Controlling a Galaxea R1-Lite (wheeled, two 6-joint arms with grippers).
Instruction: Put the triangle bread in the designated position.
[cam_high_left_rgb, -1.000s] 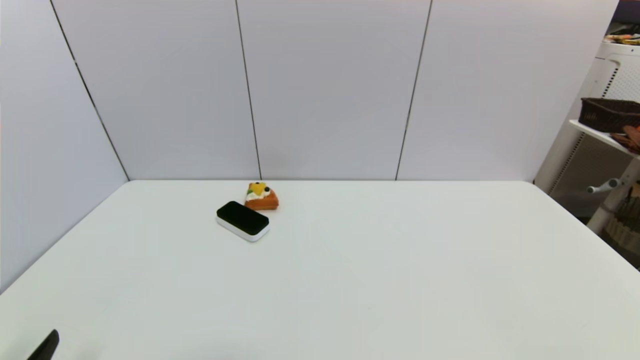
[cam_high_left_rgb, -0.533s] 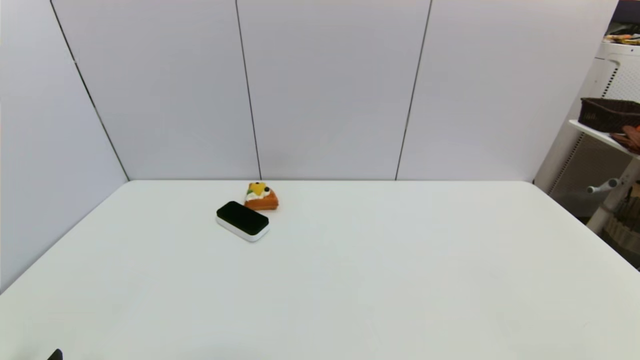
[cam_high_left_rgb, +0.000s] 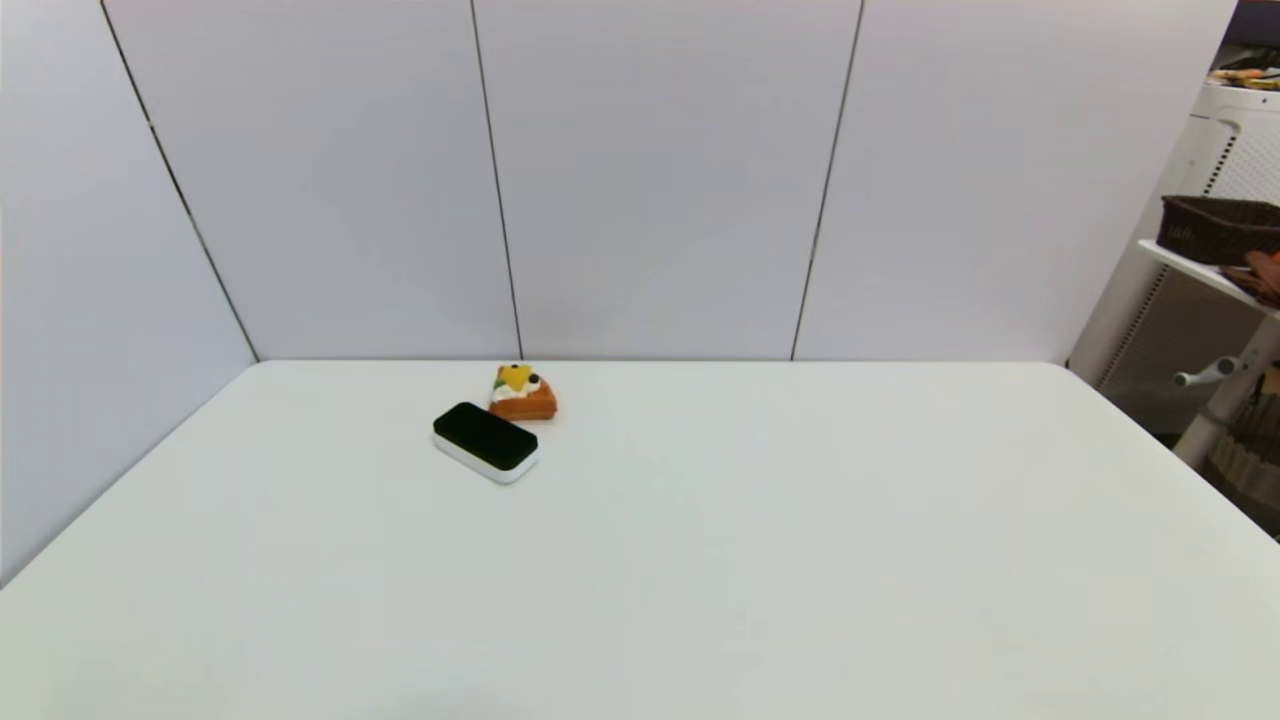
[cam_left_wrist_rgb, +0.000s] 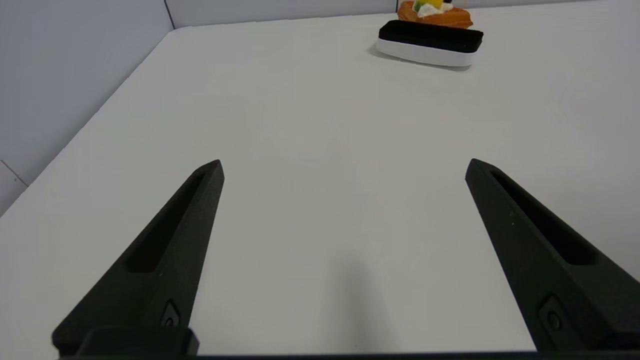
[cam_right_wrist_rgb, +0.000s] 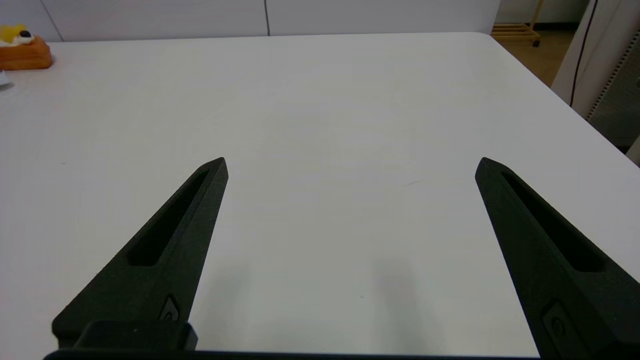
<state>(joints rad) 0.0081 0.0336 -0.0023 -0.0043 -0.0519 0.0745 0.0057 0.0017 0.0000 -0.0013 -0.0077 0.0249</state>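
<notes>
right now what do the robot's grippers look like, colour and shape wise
Both look alike. The left gripper and right gripper each have two long matte black fingers tapering to a point, with a recessed slot along each finger and a small screw near the base. No cables or markings show.

Head view high over the table (cam_high_left_rgb: 700, 560); both wrist views low, the left showing its far-left end, the right its far-right end.

Triangle bread (cam_high_left_rgb: 523, 393) – orange-brown, white cream, yellow fruit; block (cam_high_left_rgb: 486, 441) – black top, white base; table (cam_high_left_rgb: 760, 540) white.

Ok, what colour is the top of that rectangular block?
Black, over a white base; the block shows best in the left wrist view.
</notes>
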